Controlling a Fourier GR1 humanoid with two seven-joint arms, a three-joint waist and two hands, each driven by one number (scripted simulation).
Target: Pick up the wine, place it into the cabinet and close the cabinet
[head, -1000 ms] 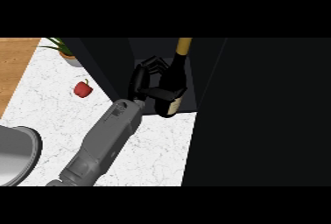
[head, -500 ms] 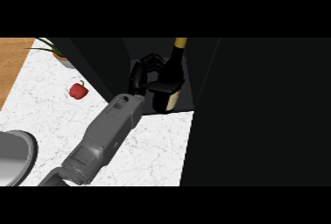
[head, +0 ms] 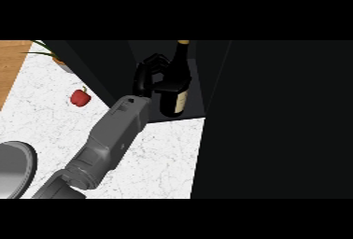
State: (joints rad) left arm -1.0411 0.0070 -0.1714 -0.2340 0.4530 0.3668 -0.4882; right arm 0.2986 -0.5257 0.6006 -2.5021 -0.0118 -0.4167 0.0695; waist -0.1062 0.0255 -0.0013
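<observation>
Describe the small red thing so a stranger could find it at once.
Start at the white counter left of the dark cabinet. Near its far left end, below the plant, lies a red pepper with a green stem. It is the only red thing there.

The wine bottle [head: 175, 84] is dark glass with a gold-capped neck and a pale cream label low on its body. It stands nearly upright, neck toward the top of the view, inside the open cabinet [head: 110, 70], a black box with dark walls set on the white marbled bench [head: 158, 154]. The bottle's base sits just inside the cabinet's front edge. A black robot hand [head: 148, 77] curls round the bottle's middle from its left side.
</observation>
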